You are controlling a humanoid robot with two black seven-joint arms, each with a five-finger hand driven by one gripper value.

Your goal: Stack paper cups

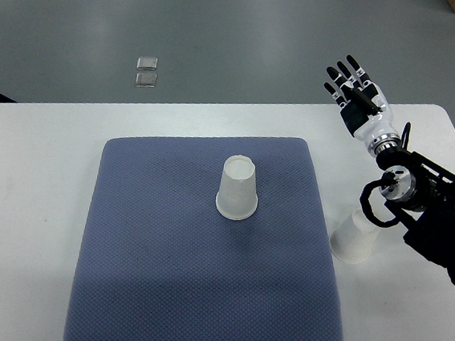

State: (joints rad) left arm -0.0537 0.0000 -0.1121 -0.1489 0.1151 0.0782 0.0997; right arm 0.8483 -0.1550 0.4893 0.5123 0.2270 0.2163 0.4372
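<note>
Two paper cups: one (237, 188) upside down on my mat (159, 293), one (354, 239) on the desk (31, 200) — right hand (354, 90) spread wide, empty.

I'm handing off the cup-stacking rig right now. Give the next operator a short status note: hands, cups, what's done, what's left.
Right hand: fingers spread, holding nothing, raised past the far right edge of the table.
Left hand: not in view.
One paper cup stands upside down near the middle of the blue mat.
Second paper cup stands upside down on the bare table just right of the mat, partly hidden under the right forearm.
Done: nothing stacked; the cups are apart.
Left: grasp one cup and set it over the other.
</note>
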